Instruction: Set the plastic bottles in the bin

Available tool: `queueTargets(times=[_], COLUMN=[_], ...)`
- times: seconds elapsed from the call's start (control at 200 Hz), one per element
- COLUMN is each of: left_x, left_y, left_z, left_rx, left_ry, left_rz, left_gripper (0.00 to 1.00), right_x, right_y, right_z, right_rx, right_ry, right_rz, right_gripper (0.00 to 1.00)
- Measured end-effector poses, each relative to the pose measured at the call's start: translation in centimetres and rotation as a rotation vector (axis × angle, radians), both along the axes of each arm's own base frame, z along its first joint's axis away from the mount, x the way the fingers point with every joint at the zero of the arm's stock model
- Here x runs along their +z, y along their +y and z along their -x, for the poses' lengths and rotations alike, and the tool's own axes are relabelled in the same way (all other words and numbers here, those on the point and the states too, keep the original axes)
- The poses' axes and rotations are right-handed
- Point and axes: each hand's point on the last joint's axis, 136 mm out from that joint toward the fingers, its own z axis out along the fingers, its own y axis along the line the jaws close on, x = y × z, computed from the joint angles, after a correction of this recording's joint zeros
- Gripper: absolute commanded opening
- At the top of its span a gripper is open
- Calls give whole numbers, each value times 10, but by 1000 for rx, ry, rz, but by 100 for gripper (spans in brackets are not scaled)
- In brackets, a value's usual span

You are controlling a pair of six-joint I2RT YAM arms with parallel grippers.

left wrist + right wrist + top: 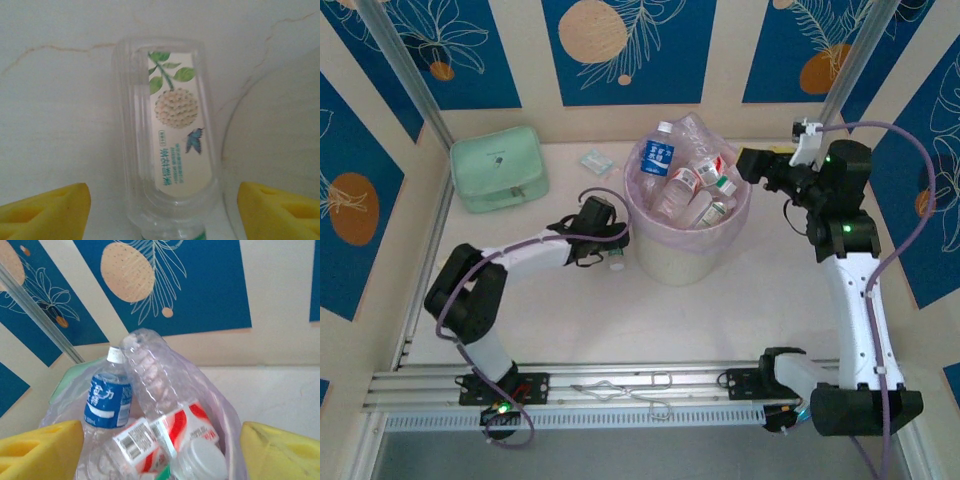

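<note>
Yellow left fingers (45, 210) stand wide, flanking a clear cream-labelled bottle (167, 135); right gripper (160, 445) gapes empty at the bin (670, 262)

A fixed overhead camera looks down on the whole table (720, 310), bin (665, 262) at frame centre. The left wrist camera hangs close over one bottle (170, 140) lying beside that bin; the right wrist camera faces the bin's heaped top and the back wall (210, 285) from near.

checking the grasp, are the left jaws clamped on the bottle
No, the bottle lies between the yellow jaws with table showing on both sides.
</note>
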Motion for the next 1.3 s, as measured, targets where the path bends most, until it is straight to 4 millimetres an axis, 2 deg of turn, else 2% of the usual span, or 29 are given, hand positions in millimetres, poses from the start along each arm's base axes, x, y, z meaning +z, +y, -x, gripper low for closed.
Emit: queueTargets(times=[0.055,0.205,0.365,0.5,0.605,0.71,0.815,0.87,0.905,0.991,1.081,1.136,1.206,1.301], left_x=[-8,-6,-4,10,45,95,146,166,175,190,192,184,157,101], left_y=[0,-2,4,22,39,55,62,63,65,69,72,70,64,54], left_z=[-1,-7,-10,-7,-1,9,17,20,23,30,32,28,21,9], left_rx=[9,17,24,35,33,19,-2,-12,-14,-15,10,33,62,102], left_ry=[13,-5,-11,-22,-75,-153,-235,-266,-280,-306,-306,-292,-244,-144], left_rz=[1,19,16,-19,-51,-70,-65,-56,-50,-36,-22,-2,19,30], left_gripper=[66,52,45,44,44,43,39,40,44,65,89,98,99,100], right_x=[-7,-31,-54,-61,-60,-61,-68,-72,-73,-73,-72,-73,-73,-75], right_y=[-5,-13,-14,-14,-17,-23,-28,-28,-28,-28,-27,-26,-26,-26], right_z=[4,16,24,24,25,26,27,27,27,27,28,28,29,31], right_rx=[-18,-53,-61,-62,-68,-90,-108,-109,-109,-106,-101,-98,-95,-92], right_ry=[36,115,176,198,194,193,207,217,221,222,222,222,223,226], right_rz=[-19,-65,-107,-119,-122,-139,-176,-190,-195,-199,-200,-200,-198,-187], right_gripper=[84,84,84,84,84,83,83,83,83,83,84,84,84,84])
